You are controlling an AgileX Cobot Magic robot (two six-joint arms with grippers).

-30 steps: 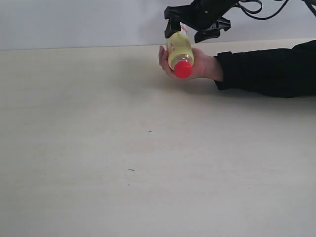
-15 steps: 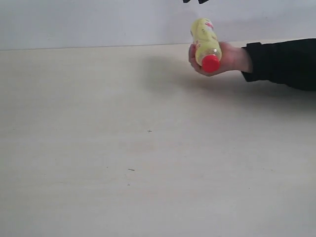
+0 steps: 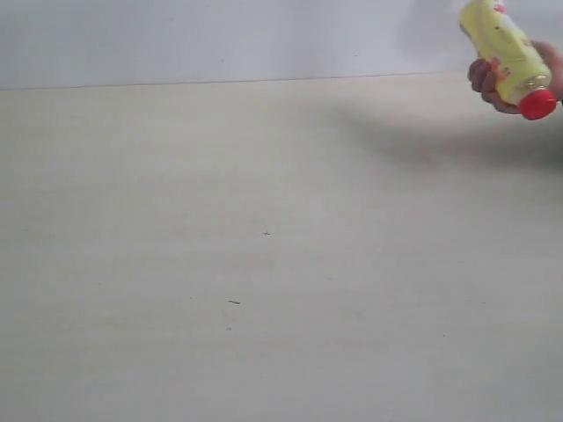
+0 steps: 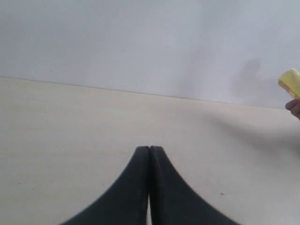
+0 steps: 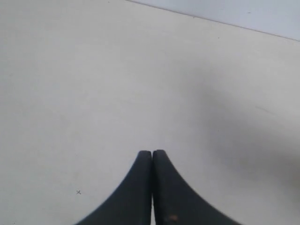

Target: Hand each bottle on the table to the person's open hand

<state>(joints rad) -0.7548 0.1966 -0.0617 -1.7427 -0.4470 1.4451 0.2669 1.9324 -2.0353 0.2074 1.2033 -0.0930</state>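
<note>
The yellow bottle [image 3: 504,51] with its red cap [image 3: 537,105] is held in the person's hand [image 3: 483,79] at the far right edge of the exterior view, above the table [image 3: 264,264]. Its end [image 4: 291,81] and a fingertip [image 4: 295,107] also show at the edge of the left wrist view. My left gripper [image 4: 149,148] is shut on nothing over bare table. My right gripper [image 5: 152,152] is likewise shut and empty. Neither gripper shows in the exterior view. No other bottle is in view.
A pale wall [image 3: 220,40] rises behind the table's far edge. A few tiny dark specks [image 3: 233,301] mark the tabletop.
The hand has carried the yellow bottle to the right, almost out of the exterior view. The black gripper that stood over it a second ago has left that view.
</note>
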